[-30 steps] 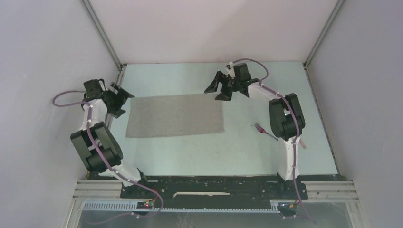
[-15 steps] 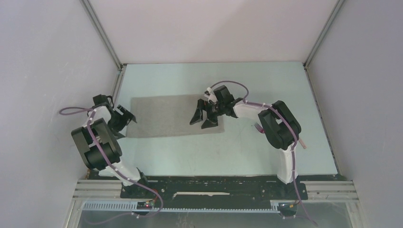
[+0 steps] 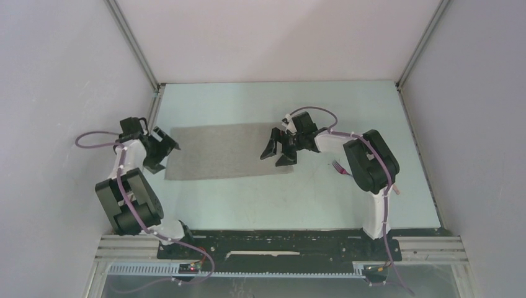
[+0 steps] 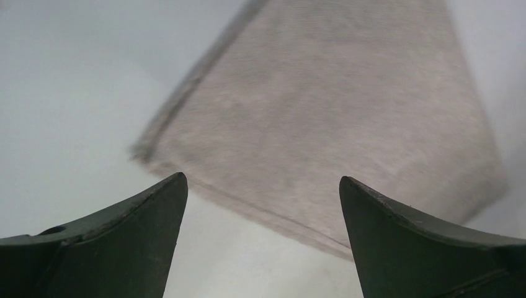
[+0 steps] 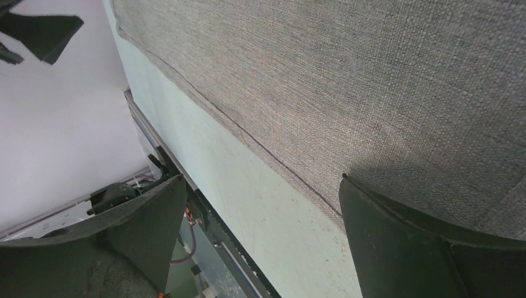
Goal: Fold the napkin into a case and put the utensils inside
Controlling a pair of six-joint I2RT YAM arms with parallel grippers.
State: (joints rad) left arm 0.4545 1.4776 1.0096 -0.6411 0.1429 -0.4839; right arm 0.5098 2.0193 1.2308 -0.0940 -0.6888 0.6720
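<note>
The grey-beige napkin (image 3: 228,151) lies flat and unfolded on the left half of the table; no case is in view. My left gripper (image 3: 162,149) is open at the napkin's left edge. In the left wrist view that gripper (image 4: 262,180) frames a corner of the napkin (image 4: 322,112). My right gripper (image 3: 278,151) hangs open over the napkin's right end. In the right wrist view that gripper (image 5: 262,179) straddles the near hem of the napkin (image 5: 347,74). Of the utensils, a fork (image 3: 339,167) lies right of the napkin, its blue-grey handle (image 3: 394,192) mostly hidden behind the right arm.
Pale walls enclose the table (image 3: 279,198) on three sides, with metal corner posts (image 3: 152,87) at the back. The black base rail (image 3: 279,239) runs along the near edge. The right arm's elbow (image 3: 371,158) stands over the fork.
The right gripper has come from beyond the napkin's far right corner down over its right end. The left gripper has shifted slightly nearer along the left edge. Both stay open.
</note>
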